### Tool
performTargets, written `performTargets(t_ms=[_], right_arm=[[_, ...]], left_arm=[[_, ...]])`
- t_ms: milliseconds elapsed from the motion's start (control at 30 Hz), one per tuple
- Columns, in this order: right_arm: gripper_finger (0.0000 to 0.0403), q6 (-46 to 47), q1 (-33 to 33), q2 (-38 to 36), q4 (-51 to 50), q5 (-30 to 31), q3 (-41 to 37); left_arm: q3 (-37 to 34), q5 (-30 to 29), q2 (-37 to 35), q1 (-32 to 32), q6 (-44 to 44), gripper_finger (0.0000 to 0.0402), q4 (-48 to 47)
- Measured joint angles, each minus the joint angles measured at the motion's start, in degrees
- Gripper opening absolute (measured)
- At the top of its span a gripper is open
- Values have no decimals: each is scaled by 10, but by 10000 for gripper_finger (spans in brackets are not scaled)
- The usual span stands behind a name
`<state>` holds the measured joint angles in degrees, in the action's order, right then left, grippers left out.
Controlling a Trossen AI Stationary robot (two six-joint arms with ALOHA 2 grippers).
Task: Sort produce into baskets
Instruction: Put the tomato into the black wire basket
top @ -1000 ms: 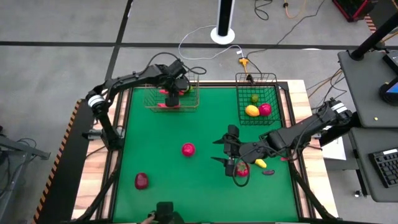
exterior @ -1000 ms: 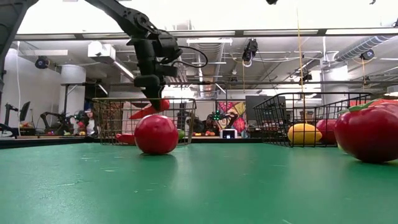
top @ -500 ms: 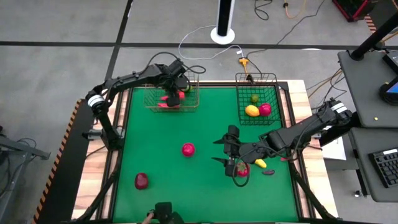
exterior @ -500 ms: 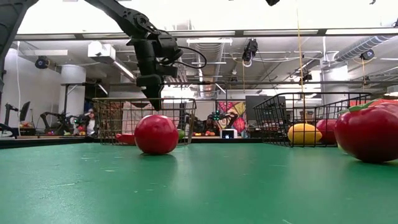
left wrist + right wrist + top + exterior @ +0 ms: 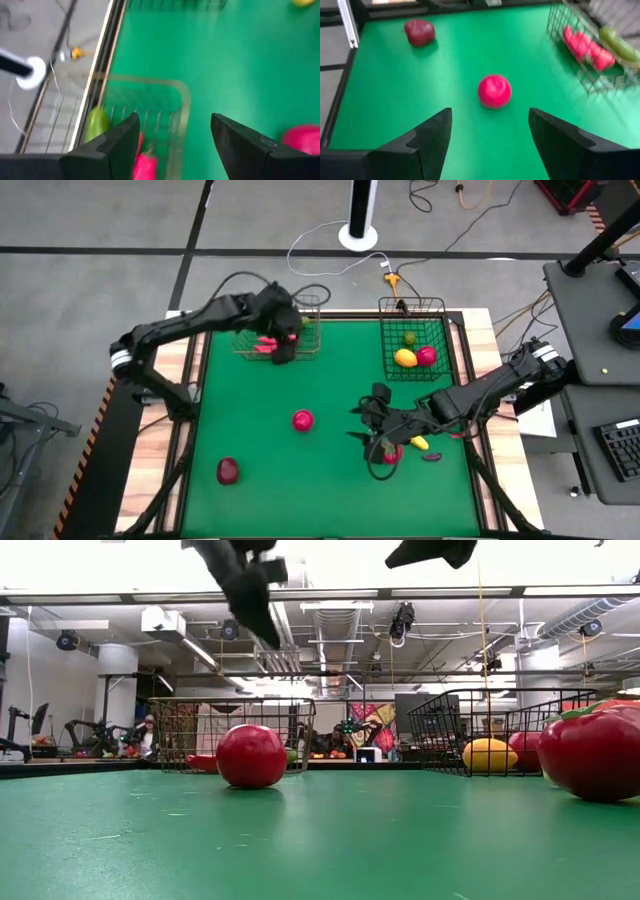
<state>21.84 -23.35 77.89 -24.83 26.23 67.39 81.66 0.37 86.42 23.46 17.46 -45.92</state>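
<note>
Produce is partly sorted: we count red chilies (image 5: 262, 343) and a green cucumber (image 5: 97, 123) in the tan basket (image 5: 305, 352) at the far left of the green table (image 5: 260, 430), and a lemon (image 5: 404, 358), a lime (image 5: 409, 338) and a pink round fruit (image 5: 426, 356) in the black basket (image 5: 441, 305) at the far right. Loose on the table we see a red round fruit (image 5: 302, 420) near the middle, a dark-red fruit (image 5: 228, 470) near the front left, and a small cluster at the right: a red fruit (image 5: 392, 453), a yellow piece (image 5: 419, 443) and a small dark piece (image 5: 431, 457). Our left gripper (image 5: 172, 135) hangs above the tan basket with its fingers parted and nothing between them, so we judge a drop there is just finished. Our right gripper (image 5: 490, 137) hangs high by the right-hand cluster, fingers spread and empty, the red fruit beside it in the high view. We judge the next step to be a pick: the right arm needs to settle its fingers around one piece of the cluster without nudging its neighbours, while the left can turn toward the middle fruit. The high view alone shows the whole layout; both wrist views show the cucumber in the basket; the low view shows the lemon through the black mesh but hides the cluster's arrangement.
</note>
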Motion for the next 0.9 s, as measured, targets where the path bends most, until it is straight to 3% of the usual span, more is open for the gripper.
performTargets(t_ms=[200,433,600,767,900], right_arm=[[256,54,0,-1,-45,-45,15],[258,43,0,0,-59,-132,34],[258,83,0,10,-167,-133,77],[258,104,-4,35,-286,-142,126],[257,27,-24,58,-343,-184,133]], left_arm=[[-22,-103,-74,-135,-66,226,42],[-100,-211,-132,-303,-162,226,107],[-159,-331,-139,-411,-227,226,151],[-194,-409,-131,-481,-297,226,185],[-207,-419,-120,-512,-342,226,201]])
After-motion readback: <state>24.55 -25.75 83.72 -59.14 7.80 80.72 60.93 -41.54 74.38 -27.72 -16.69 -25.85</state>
